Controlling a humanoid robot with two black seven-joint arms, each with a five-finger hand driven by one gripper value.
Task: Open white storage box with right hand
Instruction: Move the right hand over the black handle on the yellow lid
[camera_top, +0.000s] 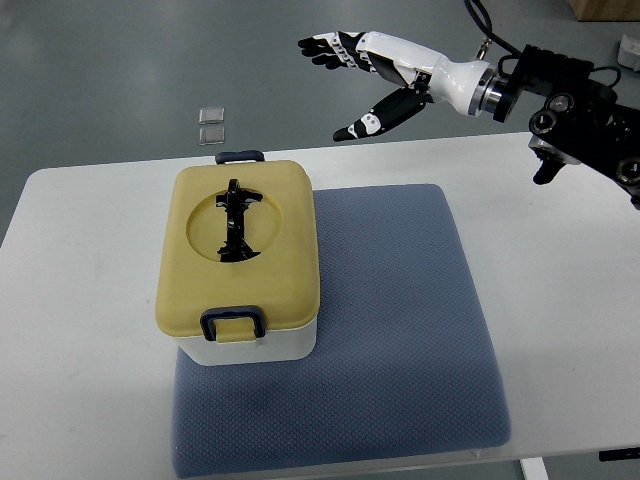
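Top view: A white storage box (240, 345) with a tan lid (238, 250) was found standing on the left part of a blue mat (400, 320), which was laid on a white table (560, 250). A dark clasp (233, 322) was seen at the lid's near edge and another at its far edge. The right hand (375, 75) was held above the table's far edge, well apart from the box, fingers spread, nothing grasped.
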